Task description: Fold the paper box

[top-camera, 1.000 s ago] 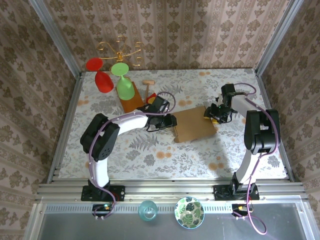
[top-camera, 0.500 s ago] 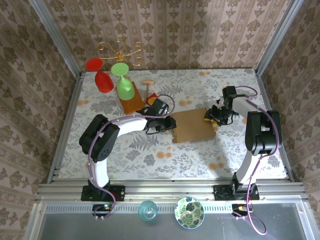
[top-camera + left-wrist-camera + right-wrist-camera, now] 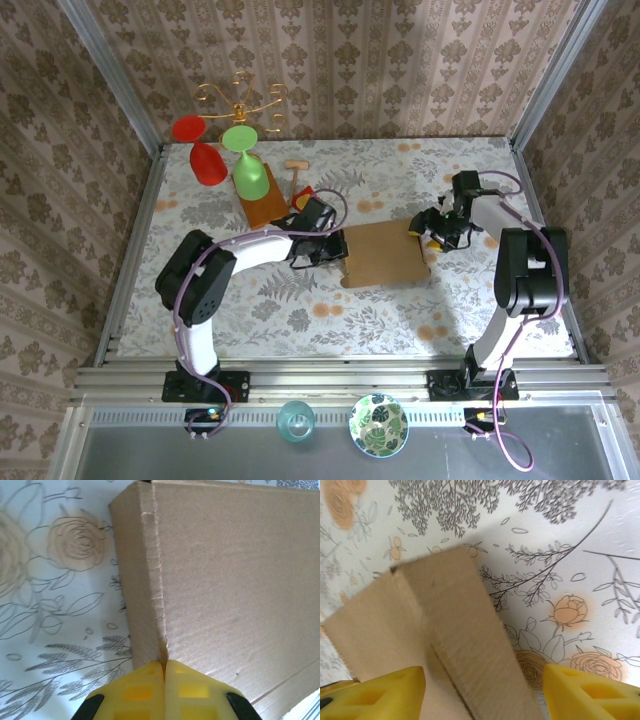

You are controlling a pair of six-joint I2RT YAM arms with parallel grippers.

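Note:
The paper box [image 3: 385,253] is a flat brown cardboard rectangle lying mid-table. My left gripper [image 3: 335,247] is at its left edge. In the left wrist view the yellow fingertips [image 3: 145,687] are pressed together, and my left gripper [image 3: 164,667] is shut on the raised crease where the narrow side strip meets the box's [image 3: 235,580] large panel. My right gripper [image 3: 432,228] is at the box's far right corner. In the right wrist view that gripper [image 3: 485,695] is open, its fingers wide apart on either side of a blurred cardboard flap [image 3: 465,645] without touching it.
An orange-brown wooden board [image 3: 262,200] with a green glass [image 3: 248,170] stands behind the left arm. A red glass [image 3: 205,160], a small red-yellow packet [image 3: 303,197] and a wooden mallet [image 3: 297,170] are near it. A bowl [image 3: 378,424] and a cup [image 3: 296,420] sit beyond the near rail.
The left gripper has closed onto the box's left edge. The right gripper has opened and drawn slightly right. The box has slid a little left and squared up.

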